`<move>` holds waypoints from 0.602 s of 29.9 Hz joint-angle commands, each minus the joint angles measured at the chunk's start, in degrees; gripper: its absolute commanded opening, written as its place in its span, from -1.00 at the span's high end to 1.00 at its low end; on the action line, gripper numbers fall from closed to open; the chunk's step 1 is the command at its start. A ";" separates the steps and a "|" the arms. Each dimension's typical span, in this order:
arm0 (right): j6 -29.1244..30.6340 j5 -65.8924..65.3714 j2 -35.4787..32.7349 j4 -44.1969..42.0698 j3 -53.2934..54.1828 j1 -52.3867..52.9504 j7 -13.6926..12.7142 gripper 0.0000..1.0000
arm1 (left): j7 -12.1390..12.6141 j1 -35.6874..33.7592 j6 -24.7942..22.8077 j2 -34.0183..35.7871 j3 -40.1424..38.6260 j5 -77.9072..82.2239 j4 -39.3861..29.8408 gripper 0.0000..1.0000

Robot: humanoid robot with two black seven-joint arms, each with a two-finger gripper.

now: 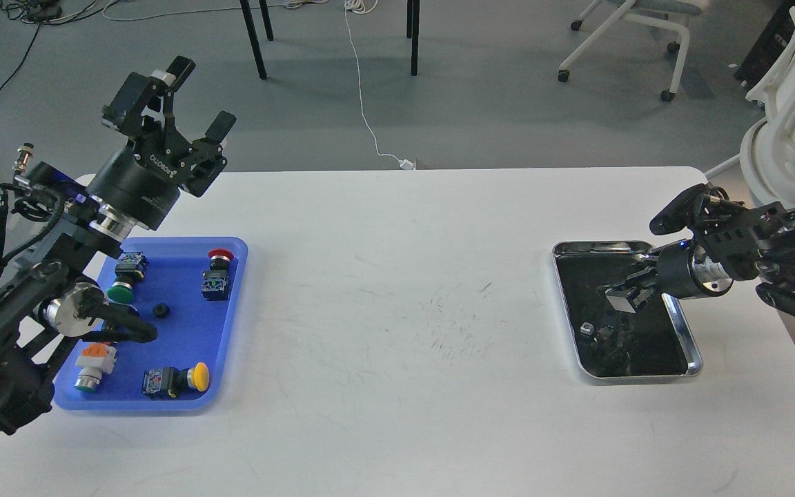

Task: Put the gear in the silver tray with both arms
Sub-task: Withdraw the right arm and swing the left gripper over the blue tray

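White bench [397,290], scuffed near its middle. Blue tray [228,324] at the left side, silver tray [693,345] at the right side, the two well apart.

Left gripper [187,103]: raised above the far-left corner of the bench, beyond the blue tray, fingers spread wide, released, nothing between them.

Right gripper [626,293]: comes in from the right edge, low over the silver tray, tip pointing left over the tray's dark bottom. Fingers seen small and dark against the reflection; cannot tell whether clenched or released, or whether anything is held.

Gear [161,310]: small black round piece lying on the floor of the blue tray, near its middle, clear of both grippers. Not in the silver tray.

Other contents of the blue tray: red push button [218,275] toward the far right corner, green push button [123,279] on the far left side partly behind the left arm, yellow push button [177,379] at the near edge lying on its side, an orange-and-white switch [94,364] at the near left.

Silver tray bottom shows a small pale-topped shape [587,329] left of centre; cannot tell whether it is an object or a reflection of the gripper above
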 commanded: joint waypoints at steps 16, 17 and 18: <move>0.01 69.78 -11.60 14.17 35.40 -14.37 0.00 -0.94 | 0.00 -0.62 -0.17 2.10 1.54 23.52 -7.97 -0.96; 0.01 73.30 -10.89 14.16 37.08 -15.95 0.00 -0.94 | 0.00 -0.88 -0.18 2.01 2.07 26.60 -8.24 -0.96; 0.01 76.91 -10.10 14.16 39.01 -17.88 0.00 -0.94 | 0.00 -1.14 -0.18 2.01 3.03 30.20 -8.41 -0.96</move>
